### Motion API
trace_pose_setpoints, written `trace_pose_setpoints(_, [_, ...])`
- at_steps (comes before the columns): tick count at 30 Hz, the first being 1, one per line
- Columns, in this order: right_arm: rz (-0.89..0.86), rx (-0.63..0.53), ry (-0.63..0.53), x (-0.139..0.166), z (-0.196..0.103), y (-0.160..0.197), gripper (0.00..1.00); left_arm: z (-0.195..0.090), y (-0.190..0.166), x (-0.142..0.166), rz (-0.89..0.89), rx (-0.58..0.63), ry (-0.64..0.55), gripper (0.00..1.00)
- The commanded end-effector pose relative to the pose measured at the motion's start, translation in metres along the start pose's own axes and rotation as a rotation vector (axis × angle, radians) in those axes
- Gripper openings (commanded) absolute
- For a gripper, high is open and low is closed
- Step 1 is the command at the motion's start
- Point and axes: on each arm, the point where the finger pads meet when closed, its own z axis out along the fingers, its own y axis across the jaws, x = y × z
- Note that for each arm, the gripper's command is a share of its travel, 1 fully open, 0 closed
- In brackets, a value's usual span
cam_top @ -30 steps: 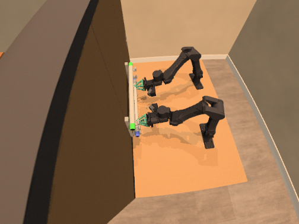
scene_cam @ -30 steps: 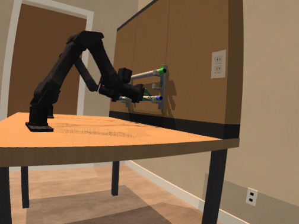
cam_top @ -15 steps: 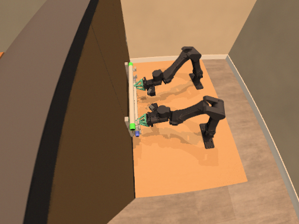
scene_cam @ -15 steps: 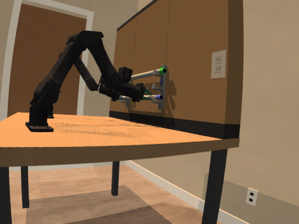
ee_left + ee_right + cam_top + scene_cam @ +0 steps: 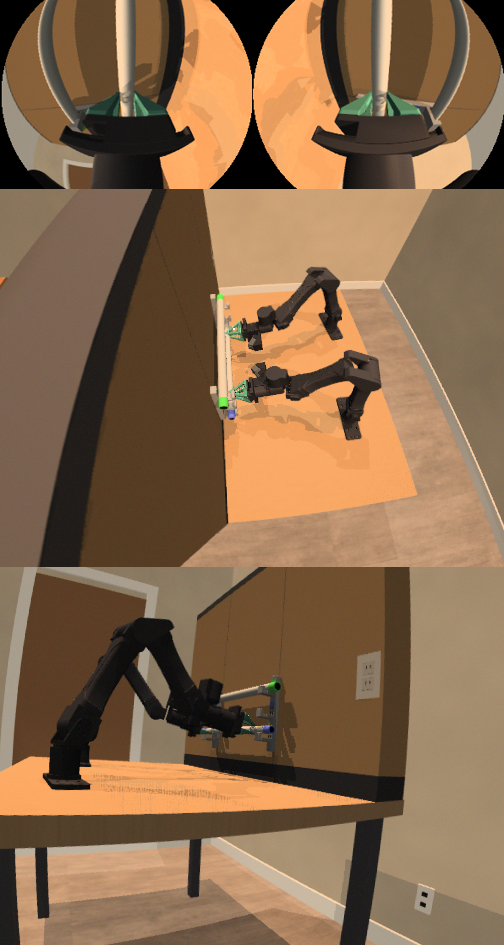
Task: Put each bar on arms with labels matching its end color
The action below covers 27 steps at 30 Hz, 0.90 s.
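The bar with blue ends [image 5: 231,415] [image 5: 268,729] [image 5: 126,51] [image 5: 381,51] is level, just above the lowest rack arms; a small gap shows at the near arm [image 5: 260,737] in the exterior view. My left gripper [image 5: 233,392] [image 5: 127,94] is shut on it near its left end. My right gripper [image 5: 228,332] [image 5: 253,725] [image 5: 379,94] is shut on it near its right end. The bar with green ends [image 5: 222,349] [image 5: 245,693] [image 5: 46,42] [image 5: 462,42] lies on the top pair. A blue label [image 5: 272,703] sits above the middle arm [image 5: 261,713]. The top labels' color is not readable.
The rack upright [image 5: 274,742] is fixed to the brown wall panel [image 5: 330,642]. The bar with green ends runs above both grippers. The orange table top [image 5: 300,484] [image 5: 310,802] lies below the arms.
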Motion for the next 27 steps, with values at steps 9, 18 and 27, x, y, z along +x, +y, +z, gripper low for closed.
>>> trace_pose_setpoints(9, [0.013, 0.185, 0.019, 0.003, -0.016, -0.077, 0.0, -0.015, 0.074, 0.003, -0.022, -0.202, 0.017, 0.0])
trace_pose_setpoints(18, [0.013, 0.185, 0.019, 0.003, -0.024, -0.073, 0.0, -0.022, 0.07, 0.003, -0.022, -0.202, 0.017, 0.0])
trace_pose_setpoints(27, [0.013, 0.185, 0.019, 0.003, -0.03, -0.071, 0.0, -0.028, 0.067, 0.003, -0.022, -0.201, 0.017, 0.0])
